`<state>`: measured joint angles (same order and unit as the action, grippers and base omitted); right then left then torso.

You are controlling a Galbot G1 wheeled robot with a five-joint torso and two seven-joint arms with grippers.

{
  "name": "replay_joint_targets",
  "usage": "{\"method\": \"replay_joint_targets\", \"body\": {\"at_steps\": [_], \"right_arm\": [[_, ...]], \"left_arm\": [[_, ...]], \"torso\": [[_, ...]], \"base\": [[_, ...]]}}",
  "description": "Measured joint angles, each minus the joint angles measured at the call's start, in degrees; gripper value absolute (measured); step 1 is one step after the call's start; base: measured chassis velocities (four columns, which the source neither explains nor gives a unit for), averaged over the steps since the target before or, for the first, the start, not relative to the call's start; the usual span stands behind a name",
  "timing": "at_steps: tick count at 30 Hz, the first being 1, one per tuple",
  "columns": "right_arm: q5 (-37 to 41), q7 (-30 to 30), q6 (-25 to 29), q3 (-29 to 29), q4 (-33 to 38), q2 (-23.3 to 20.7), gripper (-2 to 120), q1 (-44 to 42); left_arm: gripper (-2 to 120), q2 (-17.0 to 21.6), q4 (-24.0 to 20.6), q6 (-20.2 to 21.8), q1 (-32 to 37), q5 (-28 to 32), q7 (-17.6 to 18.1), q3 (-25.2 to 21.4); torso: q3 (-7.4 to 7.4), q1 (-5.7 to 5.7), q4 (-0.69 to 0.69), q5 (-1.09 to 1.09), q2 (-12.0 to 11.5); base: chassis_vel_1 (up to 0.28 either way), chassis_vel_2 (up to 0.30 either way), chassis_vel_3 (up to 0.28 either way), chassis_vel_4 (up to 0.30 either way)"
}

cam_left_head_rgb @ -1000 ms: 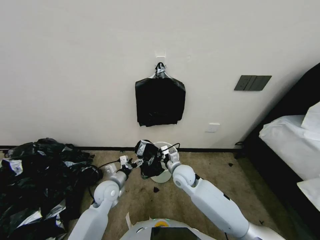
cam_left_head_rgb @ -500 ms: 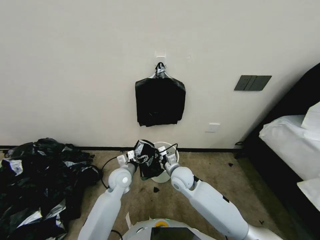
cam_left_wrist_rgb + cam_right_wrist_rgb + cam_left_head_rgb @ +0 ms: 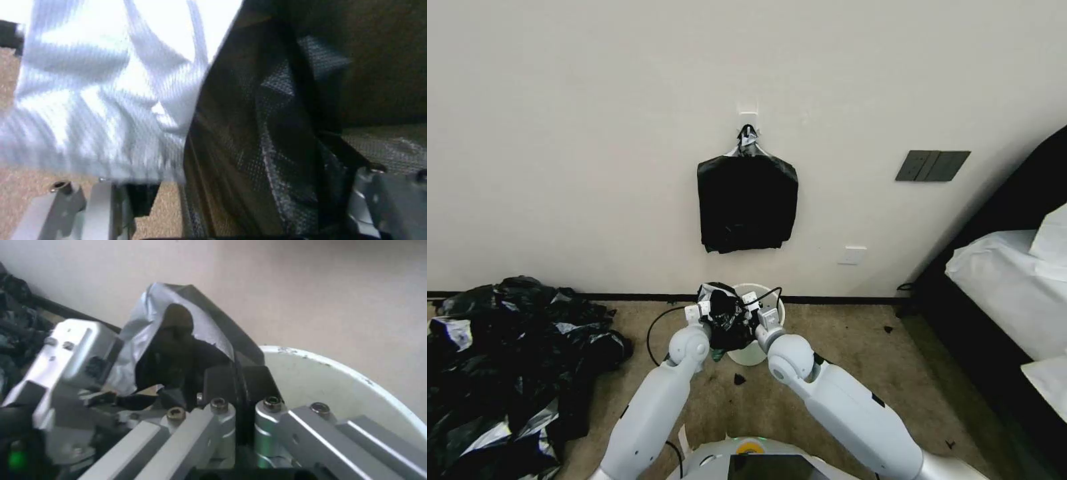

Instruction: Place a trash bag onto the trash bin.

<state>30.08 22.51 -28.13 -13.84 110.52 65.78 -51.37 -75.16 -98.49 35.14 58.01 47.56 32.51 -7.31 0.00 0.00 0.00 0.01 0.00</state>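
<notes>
The cream-white trash bin [image 3: 764,333] stands on the carpet by the wall. A crumpled glossy black trash bag [image 3: 728,321] hangs over its near-left rim, and my two grippers hold it between them. My right gripper [image 3: 755,308] is above the bin's opening. In the right wrist view its black pads [image 3: 219,381] are shut on a fold of the trash bag [image 3: 186,340], beside the bin's rim [image 3: 338,368]. My left gripper [image 3: 707,312] presses in from the bag's left. In the left wrist view its fingers [image 3: 84,206] stand wide open, with bag film [image 3: 267,133] between them.
A big heap of black bags [image 3: 507,360] covers the floor at the left. A flat black bundle [image 3: 747,203] hangs on a wall hook above the bin. A bed [image 3: 1007,280] with white bedding stands at the right. A small black scrap [image 3: 739,379] lies on the carpet.
My left arm has swung right and forward, bringing its gripper from beside the bag up against it. The bag now bunches tighter between the grippers. The right gripper has barely moved.
</notes>
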Motion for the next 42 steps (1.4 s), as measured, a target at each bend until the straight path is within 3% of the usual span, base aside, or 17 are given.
{"method": "replay_joint_targets", "body": {"at_steps": [8,9,11,14,16,19,22,32,42], "right_arm": [[-0.01,-0.02,0.75,0.17,0.39,0.16,0,0.01],[0.03,-0.02,0.88,0.3,0.54,0.27,0,0.14],[0.05,-0.01,0.91,0.38,0.57,0.31,0,0.17],[0.03,1.38,1.23,1.23,0.3,0.6,0,0.34],[0.03,1.57,1.24,1.3,0.23,0.62,0,0.36],[0.02,3.02,1.37,2.24,-0.68,0.64,0,0.51],[-0.01,3.45,1.48,2.67,-0.98,0.66,0,0.53],[-0.6,4.15,2.75,2.64,-1.18,0.18,0,-0.34],[-6.07,5.67,3.61,2.47,-2.31,0.19,0,-1.15]], "left_arm": [[58,-0.12,1.82,0.92,-1.89,-0.22,-0.28,0.78],[50,-0.23,2.62,1.43,-2.62,-0.37,-0.35,1.04],[48,-0.26,2.78,1.55,-2.74,-0.4,-0.36,1.08],[31,-0.27,3.0,2.93,-2.88,-0.55,-0.46,1.13],[29,-0.23,3.0,3.08,-2.87,-0.56,-0.48,1.12],[13,0.06,2.99,3.83,-2.55,-0.58,-0.85,0.93],[5,0.22,2.98,4.19,-2.3,-0.57,-1.53,0.73],[4,1.24,2.67,5.36,-1.55,-0.28,-5.43,-0.85],[1,7.12,-2.67,7.46,3.04,0.02,-15.53,-6.48]], "torso": [[0.0,0.0,0.01,0.01,0.0],[0.0,0.0,0.01,0.01,0.01],[-0.01,0.0,0.01,0.01,0.01],[-0.01,0.0,0.01,0.0,0.01],[-0.01,-0.01,0.01,0.0,0.01],[-0.01,-0.01,0.0,0.0,0.01],[-0.02,-0.01,0.0,0.01,0.01],[0.0,-0.01,-0.01,-0.03,0.01],[0.02,0.0,-0.02,-0.02,0.0]], "base": [[0.0,0.0,0.0,0.0],[0.0,0.0,0.0,0.0],[0.0,0.0,0.0,0.0],[0.0,0.0,0.0,0.0],[0.0,0.0,0.0,0.0],[0.0,0.0,0.0,0.0],[0.0,0.0,0.0,0.0],[0.0,0.0,0.0,0.0],[0.0,0.0,0.0,0.0]]}}
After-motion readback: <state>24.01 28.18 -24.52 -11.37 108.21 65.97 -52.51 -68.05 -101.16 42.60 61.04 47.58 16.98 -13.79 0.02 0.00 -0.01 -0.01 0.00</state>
